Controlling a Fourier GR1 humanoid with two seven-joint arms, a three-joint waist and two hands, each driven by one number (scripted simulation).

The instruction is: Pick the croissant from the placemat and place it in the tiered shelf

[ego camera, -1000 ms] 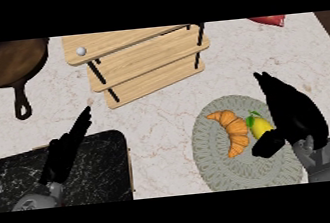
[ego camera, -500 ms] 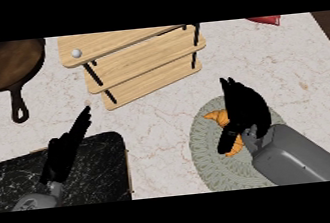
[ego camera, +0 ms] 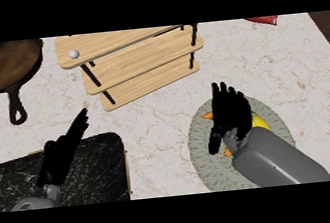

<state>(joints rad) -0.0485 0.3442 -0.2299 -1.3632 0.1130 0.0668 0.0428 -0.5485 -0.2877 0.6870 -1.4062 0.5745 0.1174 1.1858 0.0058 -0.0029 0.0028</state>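
Observation:
The croissant [ego camera: 207, 115] lies on the round grey-green placemat [ego camera: 201, 152] right of centre; only two orange ends show, one at the left of my right hand [ego camera: 231, 112] and one below it by the wrist. That hand hovers flat over the croissant with fingers straight and pointing away, open, thumb hanging at its left. Whether it touches the croissant cannot be told. The wooden tiered shelf [ego camera: 137, 61] with black posts stands at the top centre, up and left of the placemat. My left hand [ego camera: 64, 148] rests open at the lower left, fingers up.
A yellow item [ego camera: 260, 122] peeks out on the placemat right of the right hand. A dark skillet [ego camera: 0, 64] sits top left, a black stone slab [ego camera: 92, 170] lower left, a red thing [ego camera: 263, 20] at the top edge. A small white ball [ego camera: 73, 54] lies on the shelf.
My right hand has swung left and forward from beside the placemat to over the croissant, hiding most of it. The left hand has stayed put.

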